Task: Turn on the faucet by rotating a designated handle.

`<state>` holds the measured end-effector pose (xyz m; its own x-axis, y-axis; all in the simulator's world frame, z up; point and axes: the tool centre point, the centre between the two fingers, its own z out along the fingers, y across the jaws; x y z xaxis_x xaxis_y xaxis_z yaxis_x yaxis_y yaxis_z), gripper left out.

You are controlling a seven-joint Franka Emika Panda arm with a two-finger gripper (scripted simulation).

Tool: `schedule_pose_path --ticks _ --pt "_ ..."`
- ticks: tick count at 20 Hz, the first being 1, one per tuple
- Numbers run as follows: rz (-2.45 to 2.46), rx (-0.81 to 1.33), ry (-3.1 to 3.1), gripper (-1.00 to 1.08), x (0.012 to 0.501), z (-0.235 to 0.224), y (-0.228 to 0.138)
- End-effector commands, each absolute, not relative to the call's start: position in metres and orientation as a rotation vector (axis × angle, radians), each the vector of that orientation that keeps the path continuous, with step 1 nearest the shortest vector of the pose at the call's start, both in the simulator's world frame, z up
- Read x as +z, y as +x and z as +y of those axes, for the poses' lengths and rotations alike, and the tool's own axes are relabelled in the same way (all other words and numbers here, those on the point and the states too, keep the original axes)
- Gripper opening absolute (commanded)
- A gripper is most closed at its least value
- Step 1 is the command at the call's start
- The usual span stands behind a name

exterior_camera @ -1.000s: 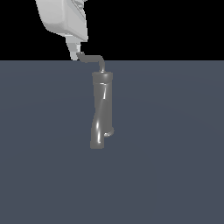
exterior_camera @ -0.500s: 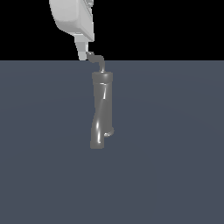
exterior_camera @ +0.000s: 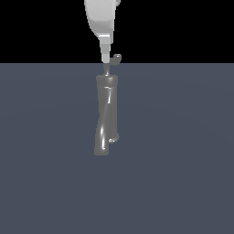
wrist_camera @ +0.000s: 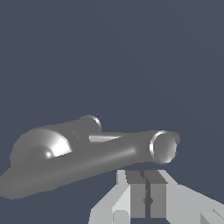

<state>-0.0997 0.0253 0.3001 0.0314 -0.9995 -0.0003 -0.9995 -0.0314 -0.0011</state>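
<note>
End effector (exterior_camera: 105,58) hangs at the handle (exterior_camera: 114,60) atop the faucet (exterior_camera: 106,114); on my wrist feed its white fingers (wrist_camera: 131,192) look pressed nearly together, grip uncertain. Faucet: shiny grey metal, twisted column, stub spout low. Handle: thin curved rod. Tabletop (exterior_camera: 183,160) flat matte slate-blue; black backdrop. No writing visible.

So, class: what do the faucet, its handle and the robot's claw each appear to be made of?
The faucet looks like polished grey metal: bright streaks run down its twisted column. The handle, a thin rod on top, shows the same grey sheen, so probably metal too. The claw looks matte white, perhaps plastic or painted metal; it shows soft shading and no sharp glints.
</note>
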Motion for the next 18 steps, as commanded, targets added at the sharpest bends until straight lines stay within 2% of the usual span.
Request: schedule_pose_path --ticks 1,18 --pt "2.188 -0.002 -2.254 -1.0 0.3 0.021 -0.097" --pt "2.225 -0.001 -2.218 -1.0 0.3 -0.049 -0.053"
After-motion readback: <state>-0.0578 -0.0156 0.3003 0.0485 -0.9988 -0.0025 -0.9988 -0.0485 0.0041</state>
